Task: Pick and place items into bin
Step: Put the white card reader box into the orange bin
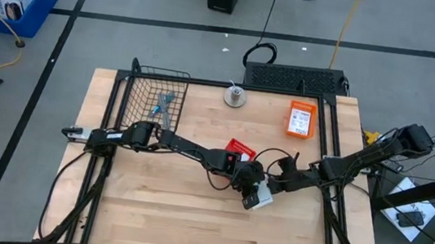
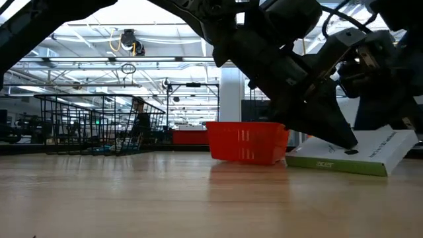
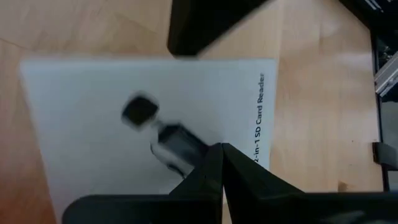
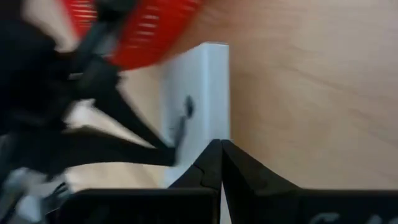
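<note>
Both of your arms meet mid-counter (image 1: 158, 214) over a flat white box (image 2: 360, 153) printed "SD Card Reader". One edge of the box is raised off the wood and the box sits just beside a small red basket (image 2: 246, 141).

Left pincer (image 3: 221, 149): fingers pressed together, tips at the box's top face.

Right pincer (image 4: 221, 144): fingers pressed together, tips at the box's edge.

The wire bin (image 1: 154, 98) stands at the far left, well apart, with a grey item inside. An orange packet (image 1: 301, 119) lies far right.

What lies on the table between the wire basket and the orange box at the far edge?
In the high view, a small round metal object sits between the wire basket and the orange box; otherwise bare wood.
</note>
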Controlling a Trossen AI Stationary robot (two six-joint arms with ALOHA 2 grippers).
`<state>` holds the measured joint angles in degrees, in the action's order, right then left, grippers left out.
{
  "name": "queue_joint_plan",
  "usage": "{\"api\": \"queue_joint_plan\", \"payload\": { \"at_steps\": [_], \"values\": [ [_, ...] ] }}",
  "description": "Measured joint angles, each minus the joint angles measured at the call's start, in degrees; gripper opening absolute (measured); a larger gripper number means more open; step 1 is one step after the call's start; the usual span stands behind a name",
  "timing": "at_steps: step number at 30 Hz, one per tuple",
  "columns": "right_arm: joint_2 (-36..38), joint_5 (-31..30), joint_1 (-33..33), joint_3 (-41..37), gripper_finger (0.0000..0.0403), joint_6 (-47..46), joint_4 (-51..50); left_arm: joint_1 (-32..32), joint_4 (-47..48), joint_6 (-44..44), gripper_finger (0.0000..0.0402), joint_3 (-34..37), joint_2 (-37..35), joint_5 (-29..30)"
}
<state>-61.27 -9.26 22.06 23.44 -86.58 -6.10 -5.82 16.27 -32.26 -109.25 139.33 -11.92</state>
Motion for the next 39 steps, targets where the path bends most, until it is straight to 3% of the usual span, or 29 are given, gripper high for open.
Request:
{"api": "queue_joint_plan", "payload": {
  "at_steps": [9, 20, 24, 39],
  "values": [
    [0.1, 0.35, 0.05, 0.27, 0.0, 3.9, 10.69, 0.72, 0.45, 0.24, 0.001, 0.12, -1.52, 1.72],
    [0.16, 0.29, 0.26, 0.26, 0.0, 2.01, 4.51, 1.31, 12.53, 1.04, 0.0003, 0.0, -4.15, 1.31],
    [0.15, 0.28, 0.26, 0.15, 0.0, 2.02, 4.39, 2.21, 16.72, 2.68, 0.0009, 0.04, -4.04, 4.82],
    [0.15, 0.29, 0.26, 0.17, 0.0, 2.01, 4.61, 8.47, 15.97, 3.59, 0.0003, 0.02, -4.06, 8.59]
  ]
}}
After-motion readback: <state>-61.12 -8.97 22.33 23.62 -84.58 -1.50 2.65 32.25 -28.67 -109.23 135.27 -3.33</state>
